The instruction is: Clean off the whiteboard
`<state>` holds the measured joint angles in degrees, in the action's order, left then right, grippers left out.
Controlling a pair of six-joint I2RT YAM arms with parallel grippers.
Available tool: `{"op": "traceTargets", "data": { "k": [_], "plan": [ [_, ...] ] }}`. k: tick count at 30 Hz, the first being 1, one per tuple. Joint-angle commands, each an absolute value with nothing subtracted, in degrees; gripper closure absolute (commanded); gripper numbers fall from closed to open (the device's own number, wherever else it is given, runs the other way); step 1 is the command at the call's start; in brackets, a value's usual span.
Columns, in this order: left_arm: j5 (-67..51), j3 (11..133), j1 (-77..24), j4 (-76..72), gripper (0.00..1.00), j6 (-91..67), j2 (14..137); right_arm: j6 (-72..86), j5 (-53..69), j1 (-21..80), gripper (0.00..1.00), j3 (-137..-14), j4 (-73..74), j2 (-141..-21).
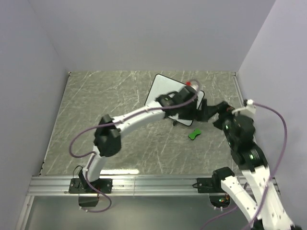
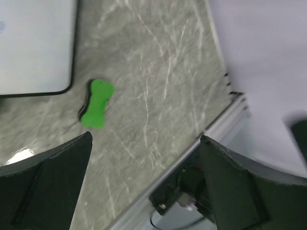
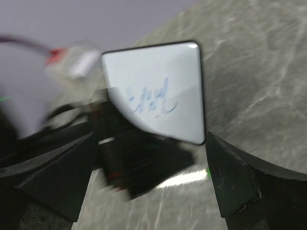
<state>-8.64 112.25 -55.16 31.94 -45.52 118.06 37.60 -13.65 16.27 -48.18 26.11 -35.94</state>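
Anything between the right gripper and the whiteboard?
Partly. In the right wrist view, the left gripper's dark body covers the whiteboard's lower-left part. The blue scribble shows unblocked ahead of the right gripper. The green block lies off to the side.

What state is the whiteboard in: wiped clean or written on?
Written on. The right wrist view shows blue scribbles on the whiteboard, not yet erased.

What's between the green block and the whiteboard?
Only bare marbled table. The left wrist view shows the green block lying apart from the whiteboard corner, with nothing in the gap.
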Motion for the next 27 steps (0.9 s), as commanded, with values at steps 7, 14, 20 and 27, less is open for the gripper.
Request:
{"op": "traceTargets", "data": {
  "k": [7, 14, 20, 27],
  "plan": [
    [3.7, 109.1, -60.0, 37.4, 0.01, -35.8, 121.7, 31.0, -4.3, 16.7, 0.00, -54.8, 47.4, -21.6],
    [4.0, 105.7, -60.1, 35.2, 0.01, -26.6, 123.0, 33.9, -2.7, 16.7, 0.00, -53.5, 54.4, -16.4],
    [0.9, 108.7, -60.1, 32.3, 0.01, -24.4, 126.5, 34.2, -2.7, 16.6, 0.01, -53.8, 56.3, -18.7],
    [-1.7, 117.6, -60.1, 34.4, 0.01, -21.4, 133.1, 35.1, -4.0, 16.7, 0.01, -53.7, 57.2, -19.1]
  ]
}}
